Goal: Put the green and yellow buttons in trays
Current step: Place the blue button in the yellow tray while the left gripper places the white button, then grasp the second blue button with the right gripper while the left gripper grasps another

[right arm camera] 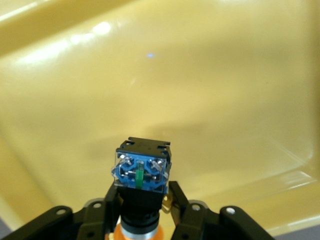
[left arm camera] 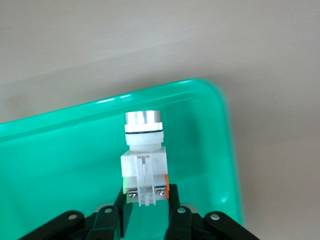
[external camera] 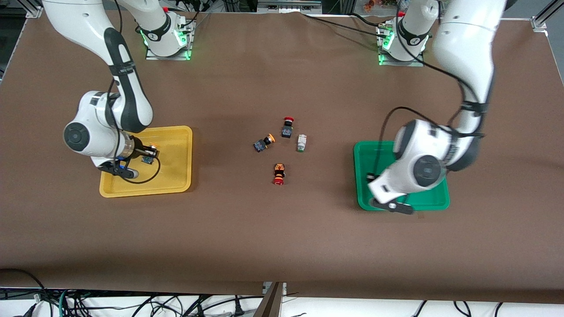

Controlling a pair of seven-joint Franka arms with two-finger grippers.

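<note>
We find the front view taken from high across the table [external camera: 282, 246], facing both robot bases and taking in the whole tabletop. The left wrist view looks down past the left gripper [left arm camera: 148, 212], very close over the green tray [left arm camera: 60, 160]. The right wrist view looks down past the right gripper [right arm camera: 142, 210], very close over the yellow tray [right arm camera: 210, 75]. The front view shares each tray with its wrist view: green tray [external camera: 363, 176], yellow tray [external camera: 176, 163]. The two wrist views share nothing.
</note>
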